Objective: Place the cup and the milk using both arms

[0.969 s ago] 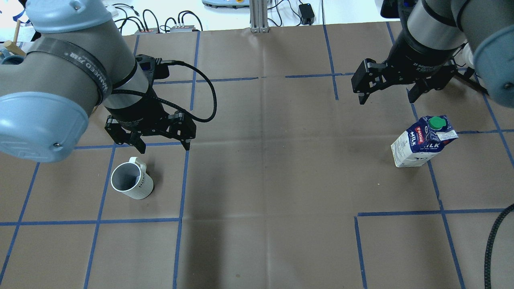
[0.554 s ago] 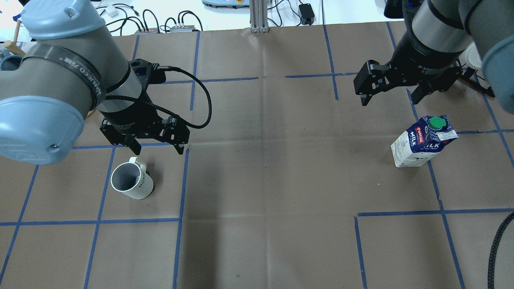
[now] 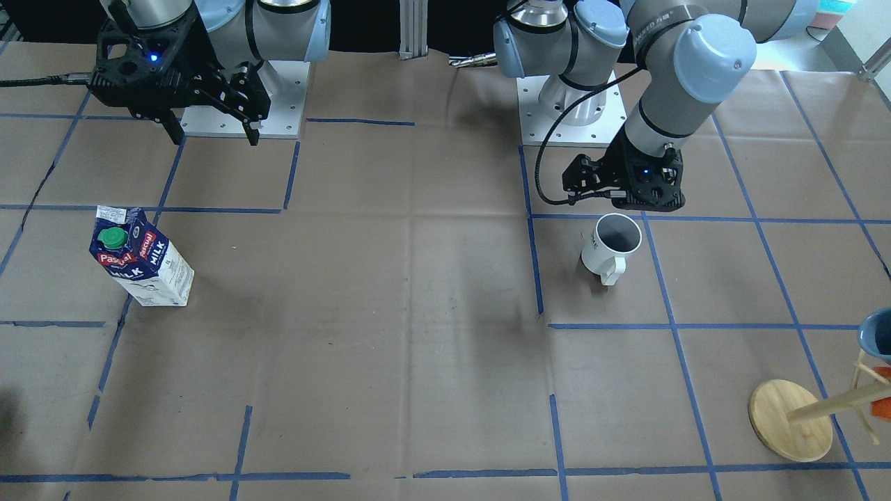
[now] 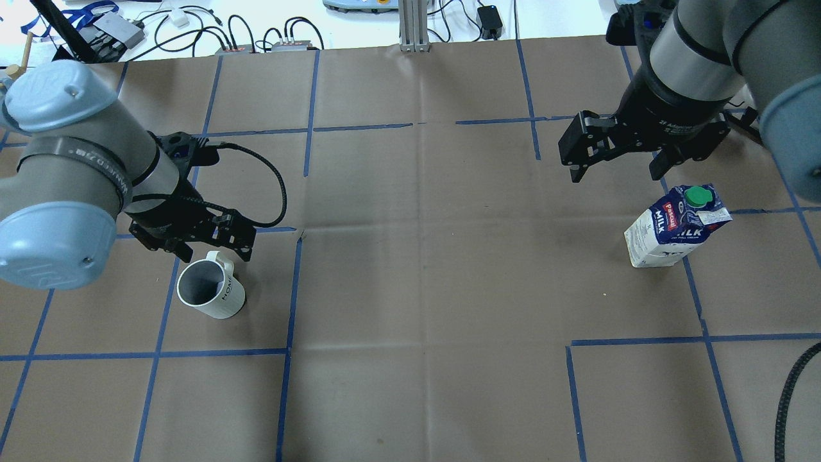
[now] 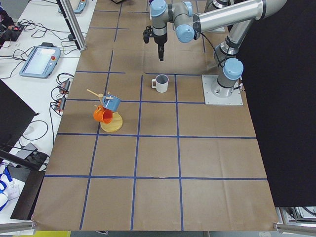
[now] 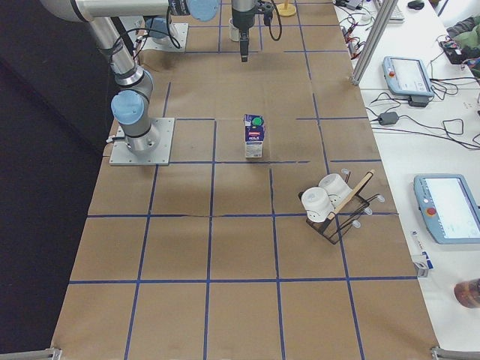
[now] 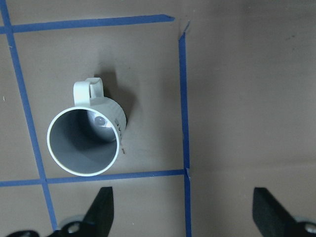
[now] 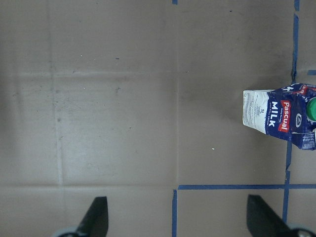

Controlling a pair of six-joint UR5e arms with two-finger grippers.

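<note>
The white cup (image 4: 210, 292) stands upright on the brown table cover, handle pointing away from the robot; it also shows in the front view (image 3: 612, 243) and the left wrist view (image 7: 86, 143). My left gripper (image 4: 215, 253) is open and empty, high above the cup, fingers (image 7: 101, 210) apart. The milk (image 4: 675, 224) stands upright on the right, also in the front view (image 3: 143, 261) and at the right edge of the right wrist view (image 8: 276, 116). My right gripper (image 4: 614, 172) is open and empty, raised beyond the carton and apart from it.
A wooden mug stand (image 3: 790, 421) with a blue and an orange mug stands off the robot's left side. A rack with white cups (image 6: 334, 206) stands past the milk. Blue tape lines (image 4: 288, 289) grid the table. Cables (image 4: 256, 32) and a metal post (image 4: 414, 25) lie at the far edge.
My left gripper has moved left and come down some, still well above the cup. My right gripper has shifted only slightly. The cup and milk have not moved.
</note>
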